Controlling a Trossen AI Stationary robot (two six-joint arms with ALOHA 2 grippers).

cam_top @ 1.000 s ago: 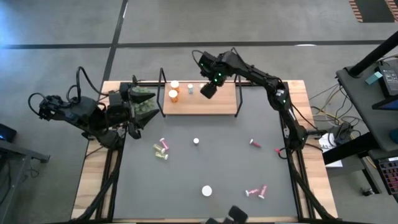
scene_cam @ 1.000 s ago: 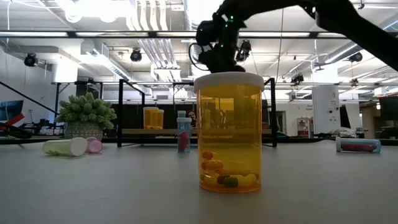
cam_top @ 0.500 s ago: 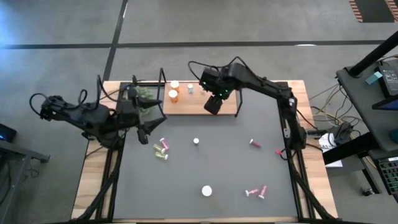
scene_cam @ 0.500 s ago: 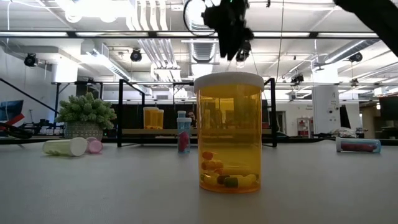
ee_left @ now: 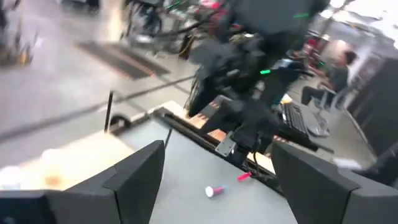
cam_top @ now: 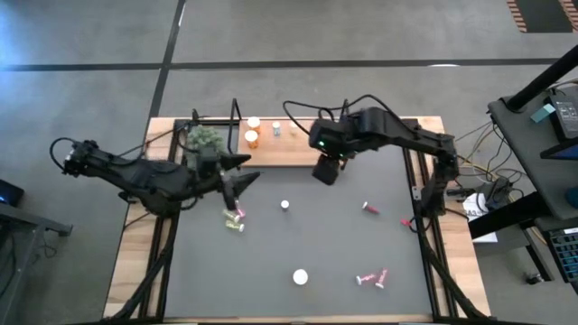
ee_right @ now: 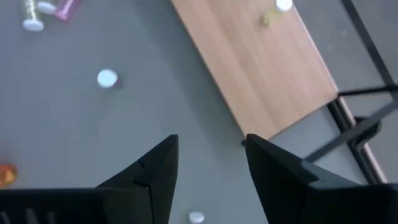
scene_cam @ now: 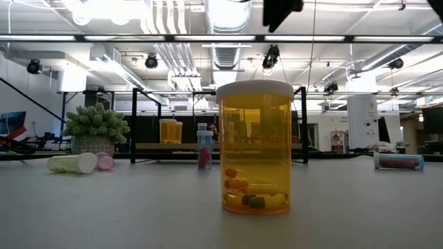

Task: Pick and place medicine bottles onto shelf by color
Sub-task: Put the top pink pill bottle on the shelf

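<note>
The wooden shelf (cam_top: 293,144) stands at the table's far edge with two orange bottles (cam_top: 252,131) and two small bottles (cam_top: 276,129) on it. On the grey mat, pink and yellow-green bottles (cam_top: 235,217) lie at the left. A white-capped bottle (cam_top: 284,205) stands mid-mat, and a wide orange bottle (scene_cam: 255,149) stands near the front edge. Pink bottles (cam_top: 370,278) lie at the right. My left gripper (cam_top: 244,188) is open and empty above the mat, just beyond the left bottles. My right gripper (cam_top: 325,171) is open and empty above the mat at the shelf's front edge.
A green spiky plant ball (cam_top: 206,138) sits by the shelf's left wire frame (cam_top: 237,122). Another pink bottle (cam_top: 368,208) lies at the mat's right. In the left wrist view, my right arm (ee_left: 249,81) shows ahead and a person (ee_left: 339,68) sits beyond the table.
My left gripper has reached from beside the plant toward the table's right and near edges, out over the mat by the pink and yellow-green bottles. My right gripper has come off the shelf toward the near edge and a little right, over the mat. No bottle has moved.
</note>
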